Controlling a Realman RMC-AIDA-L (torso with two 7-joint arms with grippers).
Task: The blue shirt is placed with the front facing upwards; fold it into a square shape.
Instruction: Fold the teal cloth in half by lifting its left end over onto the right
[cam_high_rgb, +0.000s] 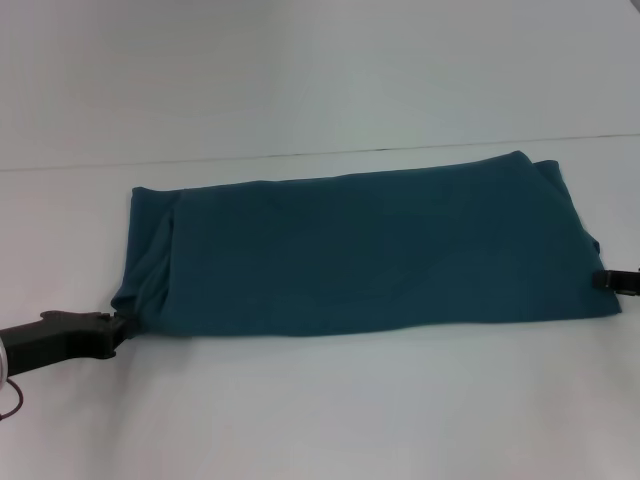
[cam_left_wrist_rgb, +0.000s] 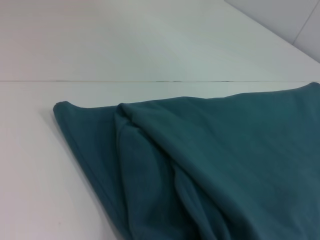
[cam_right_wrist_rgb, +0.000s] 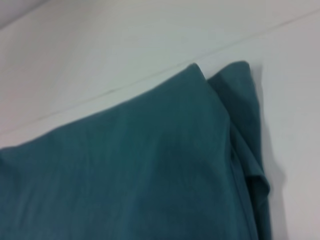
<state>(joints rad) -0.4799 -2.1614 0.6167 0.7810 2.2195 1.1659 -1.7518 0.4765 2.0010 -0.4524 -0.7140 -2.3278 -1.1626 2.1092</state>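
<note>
Left claw (cam_high_rgb: 118, 328) sat at the shirt's (cam_high_rgb: 360, 255) near left corner, right claw (cam_high_rgb: 606, 281) at its right edge; couldn't tell if either was pinching cloth. Shirt lay on the white tabletop (cam_high_rgb: 320, 420) as a long teal band, lettering hidden. Looked roughly halfway: crosswise folds left for a square.

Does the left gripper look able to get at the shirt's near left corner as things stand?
Yes: the left gripper is already at the near left corner of the blue shirt, with only bare table around it.
</note>
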